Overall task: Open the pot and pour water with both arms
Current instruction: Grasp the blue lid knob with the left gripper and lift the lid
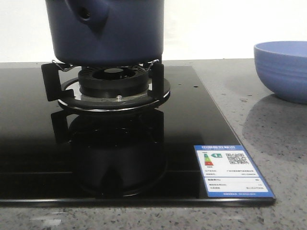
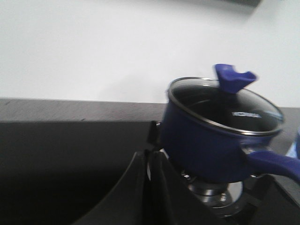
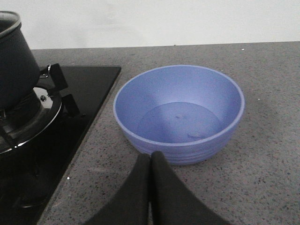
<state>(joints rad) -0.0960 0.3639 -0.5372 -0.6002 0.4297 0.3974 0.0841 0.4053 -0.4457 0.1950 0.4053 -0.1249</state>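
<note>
The dark navy-blue pot stands on the burner grate of the black hob. Its stubby hollow handle faces the front camera. In the left wrist view the pot wears a glass lid with a blue knob. My left gripper is shut and empty, a short way from the pot's side. My right gripper is shut and empty over the stone counter, just short of the light-blue bowl. The pot shows at one edge of the right wrist view. No gripper appears in the front view.
A light-blue ribbed bowl, empty, sits on the grey speckled counter to the right of the hob; it shows as the bowl at the front view's right edge. An energy label is stuck on the hob's front right corner.
</note>
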